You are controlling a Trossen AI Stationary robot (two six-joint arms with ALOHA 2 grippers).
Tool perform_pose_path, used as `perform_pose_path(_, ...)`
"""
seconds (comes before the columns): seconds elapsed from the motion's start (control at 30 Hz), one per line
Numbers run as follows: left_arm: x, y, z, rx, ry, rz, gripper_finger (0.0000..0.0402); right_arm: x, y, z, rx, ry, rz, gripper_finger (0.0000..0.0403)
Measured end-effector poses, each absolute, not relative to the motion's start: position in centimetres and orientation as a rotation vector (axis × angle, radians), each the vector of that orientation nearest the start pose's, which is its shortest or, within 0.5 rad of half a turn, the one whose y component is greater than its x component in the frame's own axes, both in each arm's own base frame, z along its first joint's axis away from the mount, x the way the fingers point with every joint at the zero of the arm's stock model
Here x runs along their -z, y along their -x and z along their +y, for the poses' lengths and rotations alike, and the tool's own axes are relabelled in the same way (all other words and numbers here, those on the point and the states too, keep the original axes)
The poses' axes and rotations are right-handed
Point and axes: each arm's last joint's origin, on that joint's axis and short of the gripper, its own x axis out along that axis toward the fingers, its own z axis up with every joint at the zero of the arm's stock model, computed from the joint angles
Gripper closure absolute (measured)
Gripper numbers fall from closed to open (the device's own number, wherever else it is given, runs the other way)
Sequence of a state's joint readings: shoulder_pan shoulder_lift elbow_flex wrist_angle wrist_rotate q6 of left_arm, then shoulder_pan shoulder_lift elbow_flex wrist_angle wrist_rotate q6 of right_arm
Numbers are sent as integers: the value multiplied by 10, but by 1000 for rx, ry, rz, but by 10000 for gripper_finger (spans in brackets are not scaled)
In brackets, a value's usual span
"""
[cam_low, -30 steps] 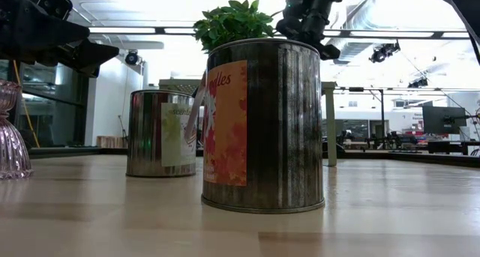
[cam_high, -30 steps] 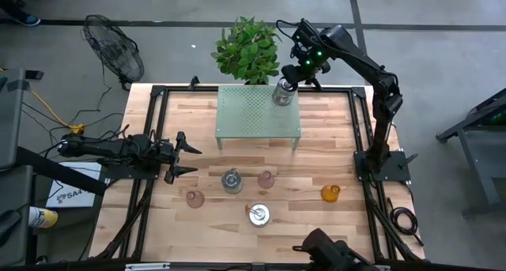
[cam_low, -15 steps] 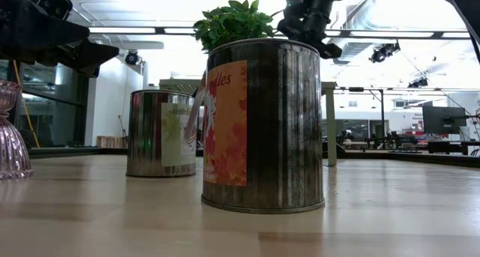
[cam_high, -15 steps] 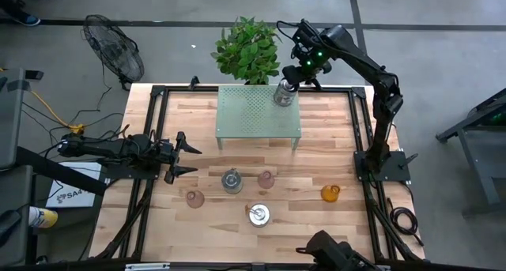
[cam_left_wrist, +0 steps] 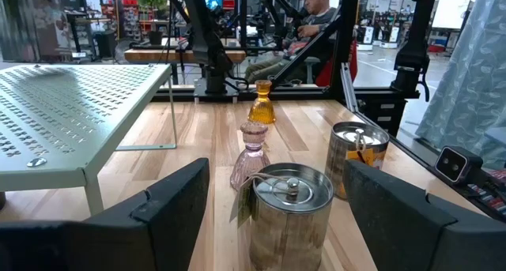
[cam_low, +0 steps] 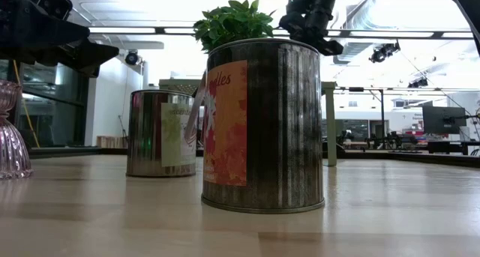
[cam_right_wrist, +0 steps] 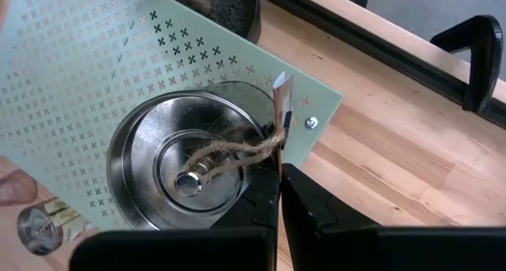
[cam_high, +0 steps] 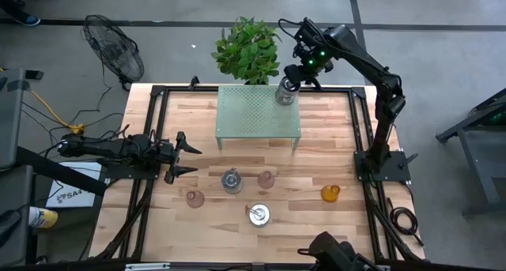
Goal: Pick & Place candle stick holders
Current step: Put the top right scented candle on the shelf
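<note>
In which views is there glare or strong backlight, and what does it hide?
Low view: bright ceiling behind the tins leaves the right gripper a dark silhouette. Right wrist view: the silver holder throws soft reflections, and its twine stays clear. High view: even light.

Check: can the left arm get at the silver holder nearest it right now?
Probably yes. The left gripper faces the silver holder with its fingers open, and only bare table lies between them; the pink holder sits off to the side.

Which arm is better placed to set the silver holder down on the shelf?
Right. The right gripper is over the far right corner of the green shelf, by the silver holder there. The left gripper waits open near the table's left edge.
</note>
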State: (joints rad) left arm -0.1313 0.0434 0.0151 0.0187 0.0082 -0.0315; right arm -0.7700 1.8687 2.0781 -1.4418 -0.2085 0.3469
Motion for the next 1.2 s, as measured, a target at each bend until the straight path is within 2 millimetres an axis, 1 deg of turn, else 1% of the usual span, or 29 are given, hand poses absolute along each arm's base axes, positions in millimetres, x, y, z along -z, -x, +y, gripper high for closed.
perform_pose_path(1.2, -167, -99, -13, 139, 31, 12, 114, -376, -261, -246, 709, -857, 1010, 403)
